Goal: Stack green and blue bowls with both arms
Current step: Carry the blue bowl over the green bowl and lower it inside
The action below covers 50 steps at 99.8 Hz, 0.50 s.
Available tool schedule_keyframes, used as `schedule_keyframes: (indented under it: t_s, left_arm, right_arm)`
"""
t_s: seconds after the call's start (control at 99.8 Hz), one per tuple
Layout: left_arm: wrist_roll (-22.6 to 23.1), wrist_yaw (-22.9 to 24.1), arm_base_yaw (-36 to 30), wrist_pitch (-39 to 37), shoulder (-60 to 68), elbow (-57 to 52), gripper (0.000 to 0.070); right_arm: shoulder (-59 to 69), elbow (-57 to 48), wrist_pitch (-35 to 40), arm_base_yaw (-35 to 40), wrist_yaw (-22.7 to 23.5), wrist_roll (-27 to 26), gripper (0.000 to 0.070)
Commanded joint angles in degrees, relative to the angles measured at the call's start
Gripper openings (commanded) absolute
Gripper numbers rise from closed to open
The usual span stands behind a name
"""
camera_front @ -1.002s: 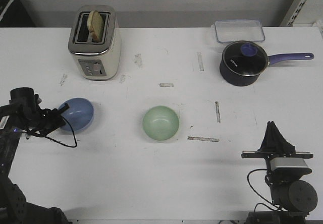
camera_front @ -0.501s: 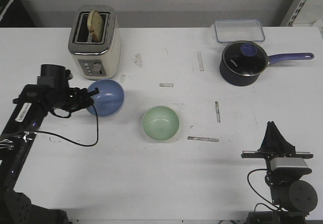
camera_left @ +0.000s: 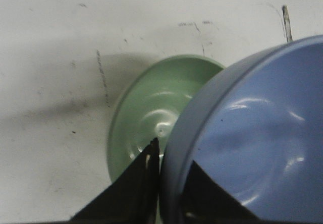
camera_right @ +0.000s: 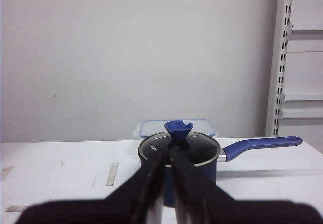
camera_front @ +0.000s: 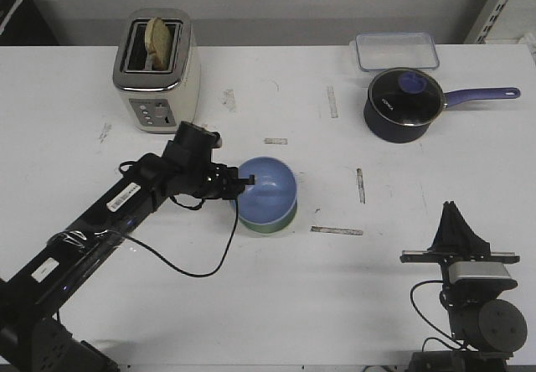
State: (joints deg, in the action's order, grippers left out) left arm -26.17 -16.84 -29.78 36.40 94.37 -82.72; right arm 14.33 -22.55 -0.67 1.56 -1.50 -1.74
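Blue bowl: pinched at its rim by the left gripper, carried over from the table's left side within the last second; now hangs directly above the green bowl, tilted, not yet seated. Green bowl: unmoved, just beyond the fingertips. Lowering and release appear to remain. Right gripper: idle, fingers closed together, facing the saucepan.

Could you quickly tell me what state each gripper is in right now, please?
Left gripper: closed on the rim of the blue bowl, above the green bowl.
Right gripper: closed, holding nothing.
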Motion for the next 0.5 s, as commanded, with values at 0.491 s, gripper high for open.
schedule_keyframes:
  t_s: [0.491]
  left_arm:
    - [-0.46,3.78,-3.41,-0.46,3.39,-1.31,0.0151]
  right_arm:
    - [-0.09,-0.02,-0.63,0.17,-0.02,0.31,0.0013]
